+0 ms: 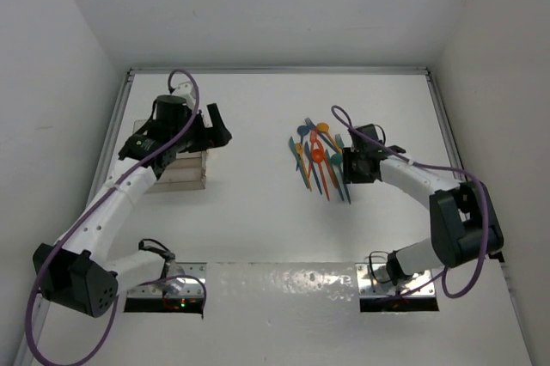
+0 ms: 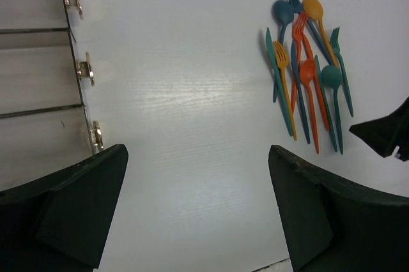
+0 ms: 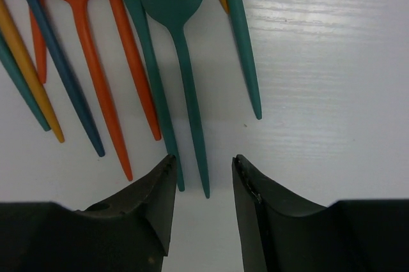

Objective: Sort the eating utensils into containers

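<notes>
Sorting judged unstarted: thin orange, blue and teal plastic utensils [image 1: 320, 160] are being left piled toward the table's [image 1: 258, 108] right edge, a small white drawer unit [image 1: 182, 170] near its left. Right pincer [image 3: 203, 163] is closing at the pile; left pincer [image 2: 197, 157] open, empty.

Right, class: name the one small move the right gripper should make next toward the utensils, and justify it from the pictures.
Probably lower the right gripper and close on the handle of the teal spoon. Its jaws are closing but still empty, and the end of that handle lies in the gap between them.
</notes>
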